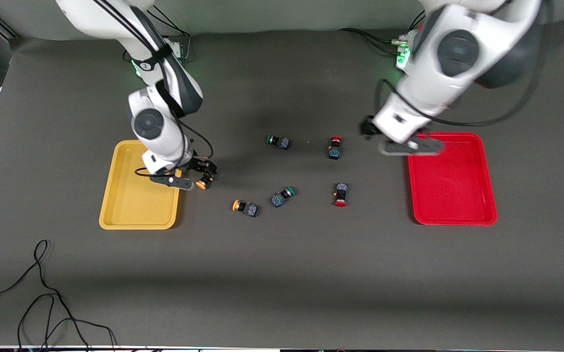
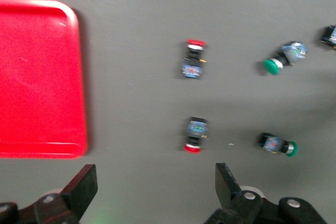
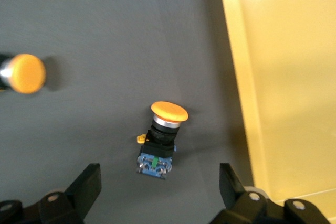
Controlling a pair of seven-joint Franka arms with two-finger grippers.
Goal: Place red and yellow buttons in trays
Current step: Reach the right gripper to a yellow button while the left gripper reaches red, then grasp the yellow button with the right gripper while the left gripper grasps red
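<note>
Hanging low over a yellow button [image 3: 161, 139] just beside the yellow tray [image 1: 125, 205], the right tool [image 3: 157, 190] has its fingers spread wide and grips nothing. The left tool [image 2: 155, 190] is spread wide too, over the worktop [image 1: 282, 274] beside the red tray [image 1: 453, 190]. Two red buttons [image 1: 335, 147] [image 1: 341, 194], another yellow button [image 1: 245, 207] and two green ones [image 1: 278, 142] [image 1: 282, 196] lie between the trays.

The yellow tray [image 1: 130, 210] (partly) hides under the right arm.
</note>
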